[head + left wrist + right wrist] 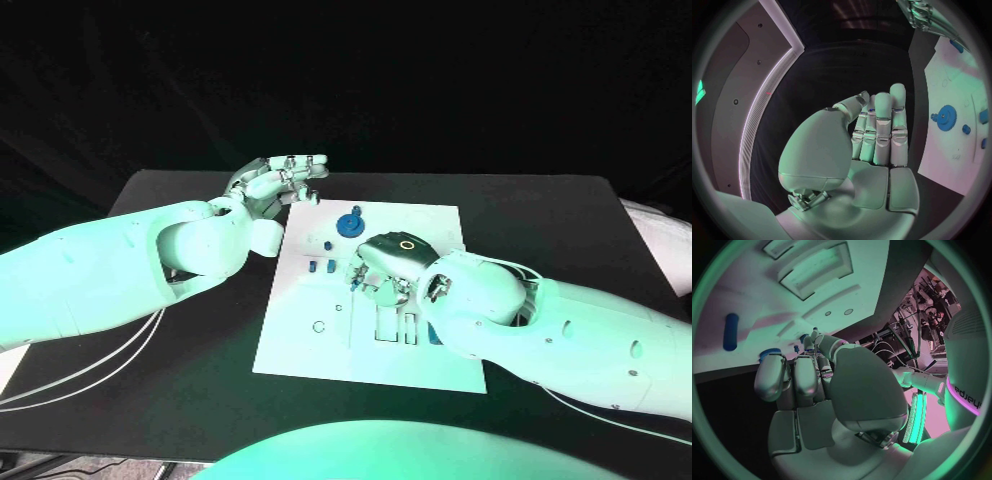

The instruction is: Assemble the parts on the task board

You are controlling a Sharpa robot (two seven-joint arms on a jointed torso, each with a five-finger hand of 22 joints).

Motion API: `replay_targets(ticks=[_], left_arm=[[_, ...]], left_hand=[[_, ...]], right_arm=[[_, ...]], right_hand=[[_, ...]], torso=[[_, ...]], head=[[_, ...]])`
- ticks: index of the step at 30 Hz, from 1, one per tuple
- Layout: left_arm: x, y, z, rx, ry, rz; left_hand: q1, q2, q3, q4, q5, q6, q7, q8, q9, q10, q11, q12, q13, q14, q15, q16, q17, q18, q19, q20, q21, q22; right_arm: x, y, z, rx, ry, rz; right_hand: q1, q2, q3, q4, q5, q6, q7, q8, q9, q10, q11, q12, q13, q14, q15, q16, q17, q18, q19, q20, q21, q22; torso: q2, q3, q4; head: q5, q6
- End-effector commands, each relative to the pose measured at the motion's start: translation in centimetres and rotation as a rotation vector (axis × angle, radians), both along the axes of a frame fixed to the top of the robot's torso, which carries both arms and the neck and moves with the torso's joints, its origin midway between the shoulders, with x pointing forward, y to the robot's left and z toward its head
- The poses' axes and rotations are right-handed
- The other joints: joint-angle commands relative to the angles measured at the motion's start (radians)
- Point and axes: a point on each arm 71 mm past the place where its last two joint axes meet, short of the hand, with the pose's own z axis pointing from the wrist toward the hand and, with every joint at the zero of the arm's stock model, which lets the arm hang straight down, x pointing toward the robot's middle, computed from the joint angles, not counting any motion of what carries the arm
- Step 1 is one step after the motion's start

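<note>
The white task board [433, 222] lies in the middle of the black table. A blue gear [351, 225] stands near its far edge, and small blue parts [323, 266] lie by its left side. My right hand [392, 262] reaches down onto the board's middle, over the slots. In the right wrist view its thumb and fingertips [814, 336] meet around a small blue part [803, 338] just above the board [754, 290]. A blue peg [731, 331] lies flat nearby. My left hand [274, 182] hovers at the board's far left corner, fingers straight and side by side, holding nothing [876, 135].
The black table [562, 230] surrounds the board on all sides. The left wrist view shows the blue gear [945, 118] and further small blue parts [966, 129] on the board [954, 80] beyond my fingers. Recessed slots [814, 272] mark the board by my right hand.
</note>
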Motion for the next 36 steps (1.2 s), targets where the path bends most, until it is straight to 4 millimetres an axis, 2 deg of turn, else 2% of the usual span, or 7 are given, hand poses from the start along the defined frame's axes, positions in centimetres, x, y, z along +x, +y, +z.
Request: replay_targets(ticks=[1,7,15,36], left_arm=[[-0.1,-0.4,0.1,-0.013,-0.005,-0.019],[-0.1,-0.5,0.1,-0.013,-0.003,-0.023],[-0.1,-0.5,0.1,-0.013,0.0,-0.027],[-0.2,-0.6,0.1,-0.013,0.012,-0.041]], left_hand=[[0.004,0.004,-0.005,-0.003,0.003,-0.008,-0.002,0.005,-0.001,-0.01,0.0,0.006,0.001,-0.003,-0.001,0.005,-0.001,0.011,0.004,0.001,-0.007,-0.002],[0.004,0.004,-0.006,-0.003,0.003,-0.009,-0.002,0.005,-0.001,-0.011,0.001,0.007,0.001,-0.004,-0.001,0.005,-0.002,0.011,0.004,0.001,-0.007,-0.002],[0.003,0.004,-0.007,-0.003,0.003,-0.01,-0.001,0.005,-0.002,-0.013,0.001,0.008,0.001,-0.004,-0.001,0.005,-0.003,0.011,0.004,0.001,-0.008,-0.003],[0.003,0.004,-0.01,-0.004,0.003,-0.013,0.0,0.004,-0.002,-0.017,0.002,0.009,0.001,-0.005,0.0,0.005,-0.004,0.011,0.004,0.002,-0.009,-0.004]], right_arm=[[-0.5,0.7,-1.0,-0.019,0.032,0.038],[-1.0,1.5,-2.1,-0.02,0.059,0.053],[-1.0,1.8,-2.5,-0.024,0.053,0.049],[-1.1,2.5,-2.9,-0.094,0.046,0.055]], right_hand=[[-0.01,0.003,0.007,-0.002,0.003,0.001,0.003,-0.001,0.002,0.033,-0.024,-0.002,0.0,0.035,-0.004,-0.005,-0.001,0.011,0.006,0.0,0.005,-0.002],[-0.012,0.004,0.009,-0.004,0.005,0.0,0.004,-0.002,0.002,0.032,-0.023,-0.004,-0.001,0.034,-0.003,-0.006,-0.003,0.011,0.005,0.001,0.005,-0.002],[-0.013,0.004,0.01,-0.004,0.006,0.0,0.005,-0.003,0.002,0.031,-0.023,-0.005,-0.002,0.034,-0.003,-0.005,-0.002,0.011,0.005,0.001,0.005,-0.003],[-0.025,0.002,0.008,-0.004,0.006,0.0,0.007,-0.004,0.002,0.031,-0.021,-0.01,-0.004,0.034,-0.002,-0.006,-0.003,0.011,0.005,0.003,0.005,-0.002]], torso=[[0.0,0.0017,-0.0009],[0.0,0.0021,-0.0024],[0.0,0.003,-0.002],[0.0,0.0014,-0.0013]], head=[[0.009,-0.006],[0.016,-0.014],[0.021,-0.02],[0.024,-0.021]])
